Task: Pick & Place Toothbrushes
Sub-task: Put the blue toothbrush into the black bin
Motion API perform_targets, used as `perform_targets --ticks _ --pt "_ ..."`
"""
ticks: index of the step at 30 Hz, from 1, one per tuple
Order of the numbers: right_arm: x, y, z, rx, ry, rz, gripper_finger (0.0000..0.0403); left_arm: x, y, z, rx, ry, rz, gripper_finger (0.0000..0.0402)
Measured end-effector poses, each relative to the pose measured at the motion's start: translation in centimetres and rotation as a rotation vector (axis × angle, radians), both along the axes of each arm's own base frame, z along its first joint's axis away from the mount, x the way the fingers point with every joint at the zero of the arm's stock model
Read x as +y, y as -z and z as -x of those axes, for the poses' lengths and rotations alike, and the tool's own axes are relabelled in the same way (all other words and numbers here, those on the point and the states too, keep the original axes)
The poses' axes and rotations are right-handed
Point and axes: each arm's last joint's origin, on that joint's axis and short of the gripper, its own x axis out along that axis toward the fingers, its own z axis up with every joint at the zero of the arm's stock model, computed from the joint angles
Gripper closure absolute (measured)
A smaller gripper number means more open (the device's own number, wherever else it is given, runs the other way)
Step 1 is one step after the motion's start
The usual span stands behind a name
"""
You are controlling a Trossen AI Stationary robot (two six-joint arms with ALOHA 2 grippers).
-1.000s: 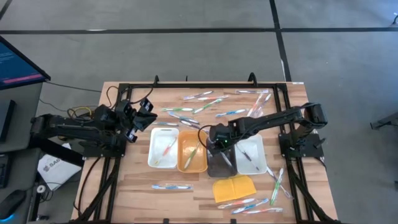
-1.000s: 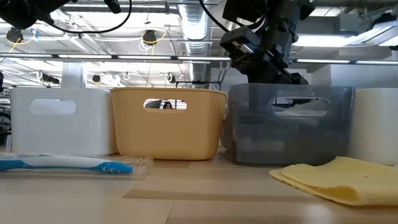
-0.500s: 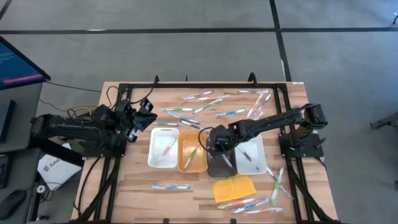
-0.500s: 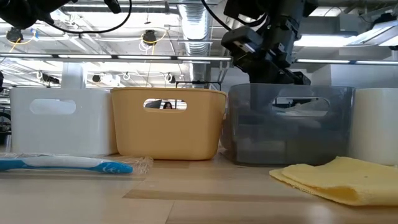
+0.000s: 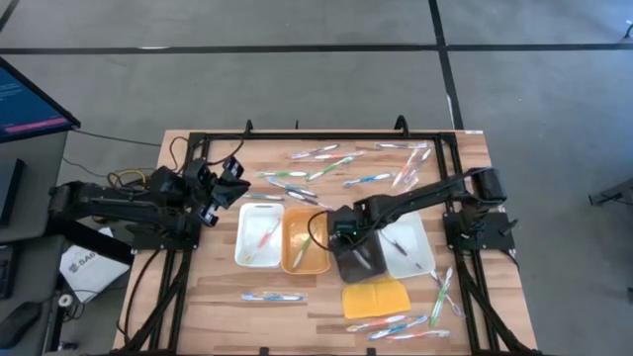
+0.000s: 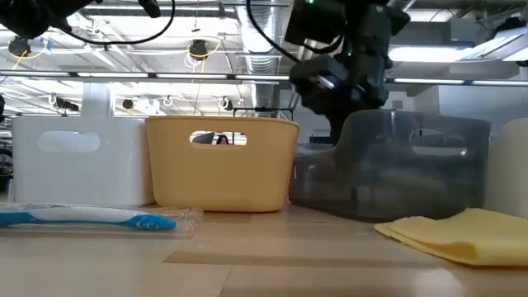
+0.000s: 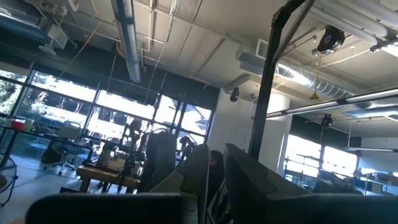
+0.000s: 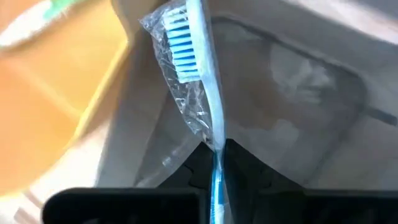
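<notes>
Many wrapped toothbrushes lie scattered at the table's far side (image 5: 318, 153), along the near edge (image 5: 272, 296) and near the right corner (image 5: 401, 324). One pink brush lies in the left white tray (image 5: 259, 235) and a green one in the orange tray (image 5: 305, 242). My right gripper (image 5: 346, 233) reaches low over the grey tray (image 5: 360, 263), shut on a blue-and-white toothbrush (image 8: 186, 62) in a clear wrapper. The grey tray sits skewed and tipped (image 6: 388, 169). My left gripper (image 5: 233, 180) waits raised at the table's left, slightly open, its fingers (image 7: 199, 171) pointing up into the room. My right gripper pinches the blue-and-white toothbrush by its handle (image 8: 216, 142), below the wrapped bristle head (image 8: 180, 43). The brush runs along the fingers and sticks out past their tips. The fingers slant down from the table's right, and the brush head hangs over the grey tray's inside.
A second white tray (image 5: 407, 247) holding a brush stands right of the grey one. The yellow pad (image 5: 374, 297) lies just near of the grey tray. A black frame rims the table (image 5: 297, 133). Bare wood shows at the near left.
My right gripper has moved down and toward the near edge into the grey tray. The grey tray has slid toward the near right, turned askew and tipped. The yellow pad has been pushed a little toward the right.
</notes>
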Motion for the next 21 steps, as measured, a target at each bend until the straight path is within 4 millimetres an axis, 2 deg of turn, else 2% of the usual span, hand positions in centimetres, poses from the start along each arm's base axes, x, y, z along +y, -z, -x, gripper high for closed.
perform_targets --ticks 6,9,21 --pt "-0.6 -1.0 -0.4 -0.043 0.018 0.026 0.0379 0.0 0.0 0.0 0.004 0.000 0.000 0.0358" --pt "-0.8 -1.4 -0.3 -0.010 0.007 0.034 0.0370 0.0 0.0 0.0 0.002 0.000 0.000 0.0358" --pt "-0.5 -1.5 -0.1 0.014 0.002 0.036 0.0281 0.0 0.0 0.0 0.002 0.001 0.002 0.0358"
